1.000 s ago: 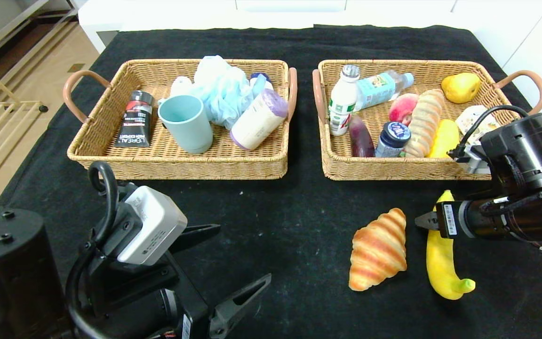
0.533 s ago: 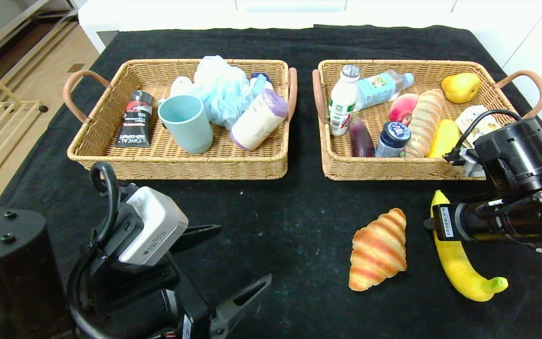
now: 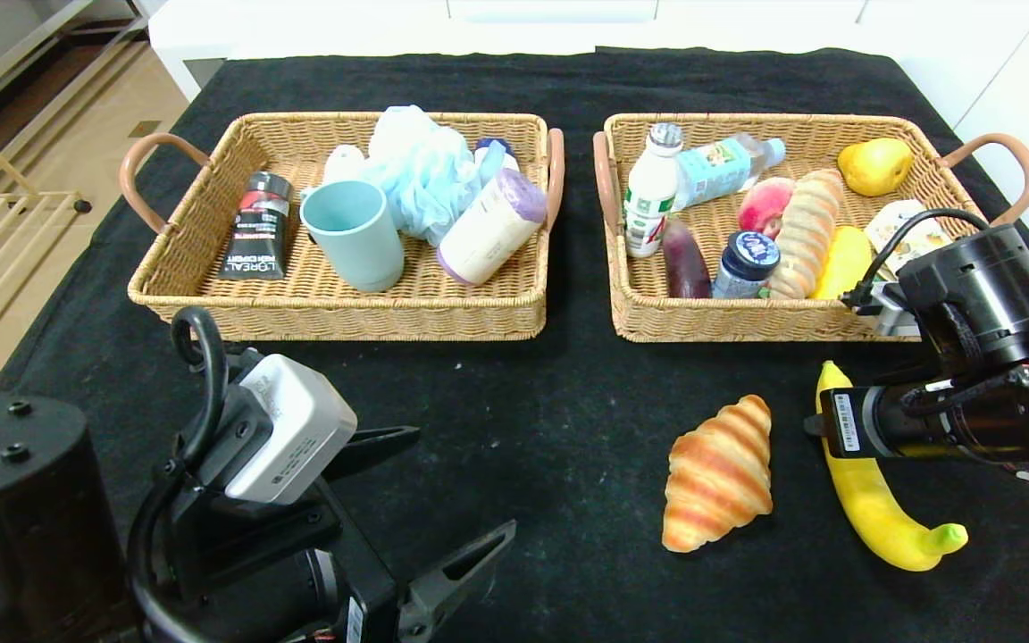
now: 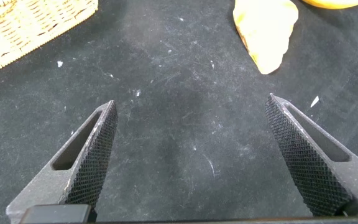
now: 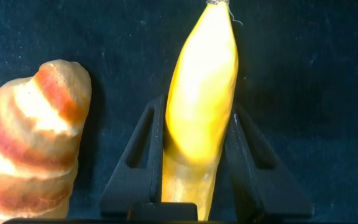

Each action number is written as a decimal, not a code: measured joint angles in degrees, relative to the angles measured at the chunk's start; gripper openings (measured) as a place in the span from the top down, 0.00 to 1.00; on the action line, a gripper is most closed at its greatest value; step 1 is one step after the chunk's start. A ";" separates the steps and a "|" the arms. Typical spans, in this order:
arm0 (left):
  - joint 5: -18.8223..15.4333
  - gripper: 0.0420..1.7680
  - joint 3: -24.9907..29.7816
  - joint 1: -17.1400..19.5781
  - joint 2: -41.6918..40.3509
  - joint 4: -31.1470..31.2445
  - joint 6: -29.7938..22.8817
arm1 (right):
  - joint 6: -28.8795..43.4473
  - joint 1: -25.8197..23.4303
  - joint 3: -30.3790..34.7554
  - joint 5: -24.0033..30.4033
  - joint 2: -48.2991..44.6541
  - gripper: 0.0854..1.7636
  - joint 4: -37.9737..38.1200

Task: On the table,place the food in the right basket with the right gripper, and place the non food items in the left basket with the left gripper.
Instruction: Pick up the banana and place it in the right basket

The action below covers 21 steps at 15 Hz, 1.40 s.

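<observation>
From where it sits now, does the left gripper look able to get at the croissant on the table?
Probably yes. The left gripper is open and holds nothing, and only bare black table lies between it and the croissant. The right gripper, shut on the banana, works close beside it.

A table (image 3: 568,393) under a black cloth carries two wicker baskets side by side at the back, the left basket (image 3: 336,308) and the right basket (image 3: 747,321), with a croissant (image 3: 718,471) and a banana (image 3: 876,509) lying near the front right.
</observation>
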 joint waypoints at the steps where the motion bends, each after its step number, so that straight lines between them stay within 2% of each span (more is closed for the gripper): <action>1: 0.00 0.03 0.02 0.00 0.00 -0.02 0.02 | 0.00 0.00 0.00 0.01 0.00 0.65 0.00; 12: -0.02 0.03 -0.09 0.00 -0.16 -0.20 -0.09 | -0.30 -1.71 -3.49 -0.29 -6.84 0.65 1.10; 17: 0.04 0.03 -0.20 0.05 -0.11 -0.20 -0.24 | -1.29 -6.29 -14.38 -0.43 -6.69 0.66 0.46; 21: 0.11 0.03 -0.35 0.09 -0.35 -0.28 -0.38 | -1.46 -8.16 -24.47 -0.49 -3.72 0.66 -0.11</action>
